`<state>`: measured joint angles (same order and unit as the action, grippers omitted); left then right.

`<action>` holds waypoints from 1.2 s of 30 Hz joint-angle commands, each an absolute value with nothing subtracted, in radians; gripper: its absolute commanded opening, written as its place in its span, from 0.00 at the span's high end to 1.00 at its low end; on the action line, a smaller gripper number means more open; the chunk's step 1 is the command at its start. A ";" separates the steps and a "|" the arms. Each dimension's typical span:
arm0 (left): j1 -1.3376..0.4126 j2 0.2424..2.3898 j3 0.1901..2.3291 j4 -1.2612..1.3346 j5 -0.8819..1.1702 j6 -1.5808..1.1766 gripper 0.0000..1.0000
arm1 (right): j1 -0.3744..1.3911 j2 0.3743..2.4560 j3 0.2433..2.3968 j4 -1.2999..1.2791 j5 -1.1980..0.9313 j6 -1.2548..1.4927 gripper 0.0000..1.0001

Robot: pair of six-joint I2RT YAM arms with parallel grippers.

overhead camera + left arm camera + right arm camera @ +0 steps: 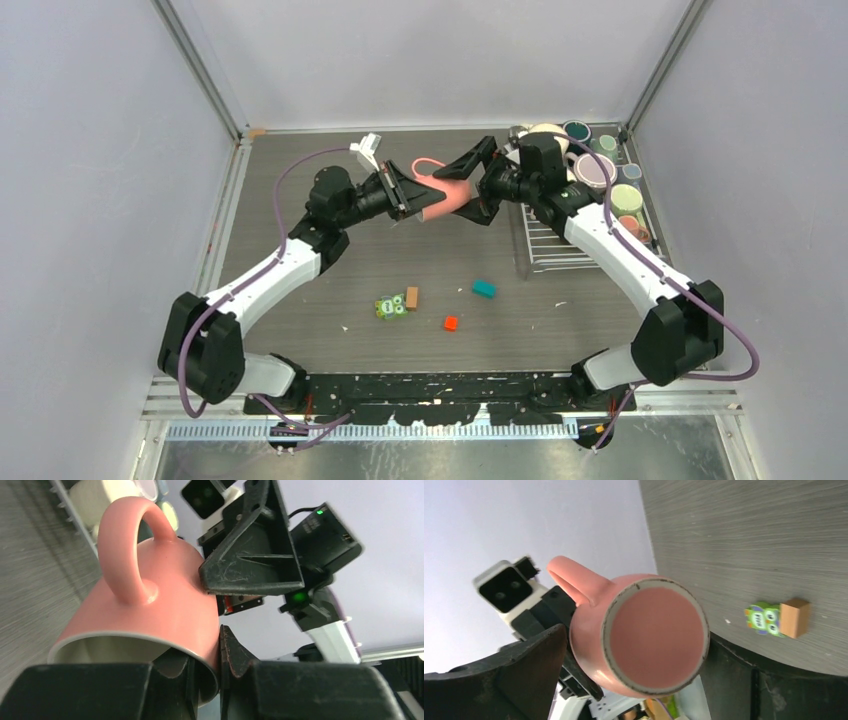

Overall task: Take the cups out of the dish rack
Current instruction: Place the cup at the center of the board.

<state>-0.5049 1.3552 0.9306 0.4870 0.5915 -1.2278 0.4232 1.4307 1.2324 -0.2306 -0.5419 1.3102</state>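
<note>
A mauve-pink cup [447, 193] hangs on its side in mid-air over the middle of the table, handle up. My left gripper [415, 197] is shut on its rim, one finger inside the mouth and one fingertip [235, 650] against the outer wall [150, 595]. My right gripper [478, 180] stands open around the cup's base [651, 635], with its left finger [531, 655] clear of the wall. The dish rack [550, 252] lies at the right. Several cups stand at its far end, among them a mauve one [596, 169] and a pale green one [626, 198].
Small toy blocks lie on the table in front: a teal one [484, 289], a red one [450, 323], a green owl block [389, 307] and a brown block [412, 297]. The white camera on my left wrist shows near the back edge. Walls close in left, right and behind.
</note>
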 commanded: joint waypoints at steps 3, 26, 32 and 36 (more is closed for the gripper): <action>-0.512 1.256 1.056 0.167 0.553 -0.980 1.00 | 0.424 1.318 1.290 -0.403 -0.378 1.103 0.00; -0.384 1.585 1.618 -0.833 -0.186 -0.397 1.00 | 0.410 1.103 1.295 -0.791 -0.003 0.754 0.00; -0.284 1.767 1.747 -0.874 -0.171 -0.358 1.00 | 0.411 1.095 1.292 -0.822 0.037 0.728 0.00; -0.239 1.894 1.830 -0.912 -0.149 -0.330 1.00 | 0.410 1.088 1.287 -0.831 0.036 0.723 0.00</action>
<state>-0.2790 1.8439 1.7164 -0.9001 -0.1310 -0.3885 0.4122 1.1194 1.2697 -0.8234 0.0044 0.7536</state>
